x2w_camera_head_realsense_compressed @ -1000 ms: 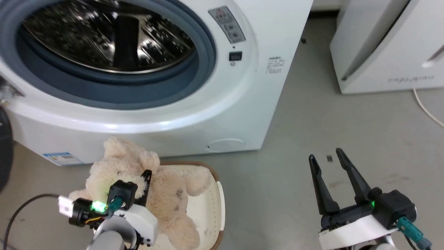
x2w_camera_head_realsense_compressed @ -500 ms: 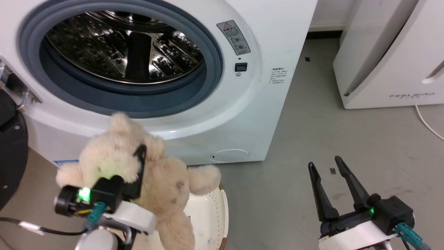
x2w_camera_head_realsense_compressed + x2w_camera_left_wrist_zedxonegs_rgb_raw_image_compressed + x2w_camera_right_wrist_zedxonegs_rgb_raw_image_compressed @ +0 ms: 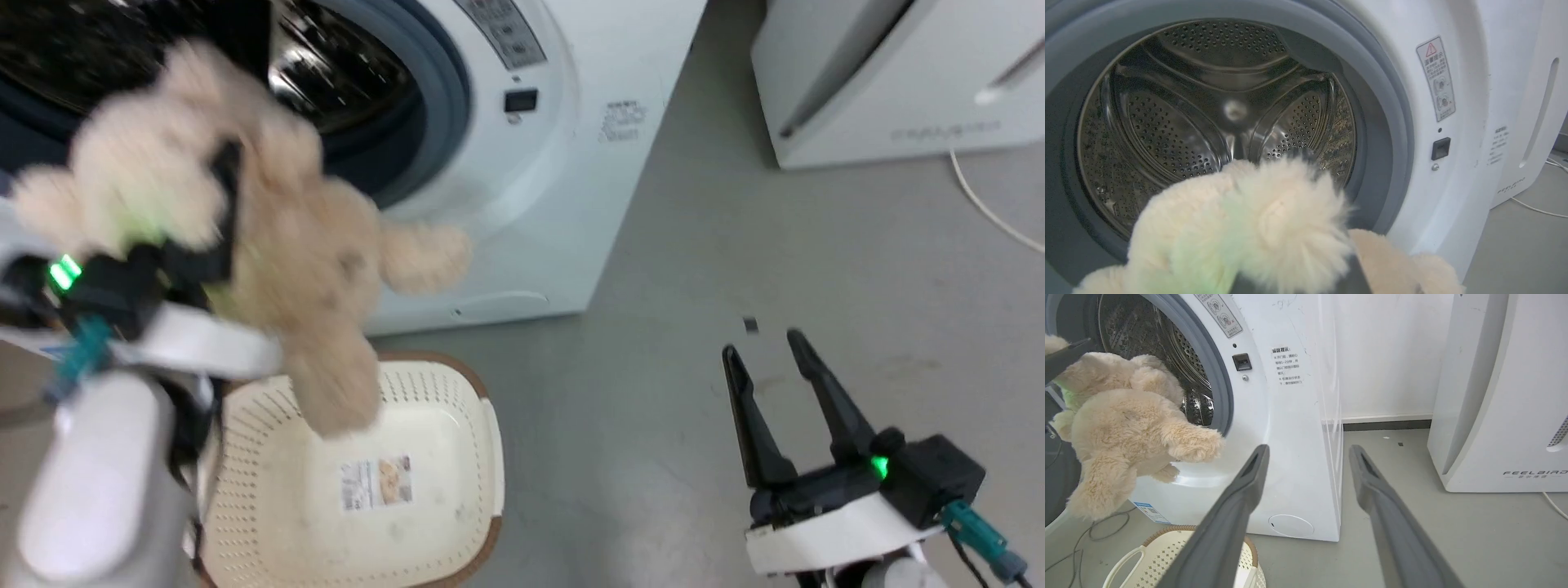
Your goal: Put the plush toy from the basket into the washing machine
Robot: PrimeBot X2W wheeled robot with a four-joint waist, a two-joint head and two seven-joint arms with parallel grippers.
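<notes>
Left gripper is clamped tight on the head of the plush toy. You can see one dark finger across the fur, the other buried in it. The bear hangs in mid-air right at the mouth of the washing machine, with its stubby legs dangling clear above the basket. Your right gripper sits off over the grey floor, fingers spread wide, nothing in them.

Where does that leave you? By my reading, the grab is done and the lift is done: the basket has only its label sticker showing on the bottom. Not yet done is the delivery. From the left wrist view the toy is just outside the grey gasket, with the steel drum wide open behind it. You have to carry it through, let go inside and pull the arm out.

Head count: one bear, one basket, one washer, two grippers. There is also one other white appliance to the right, which is not your target.
</notes>
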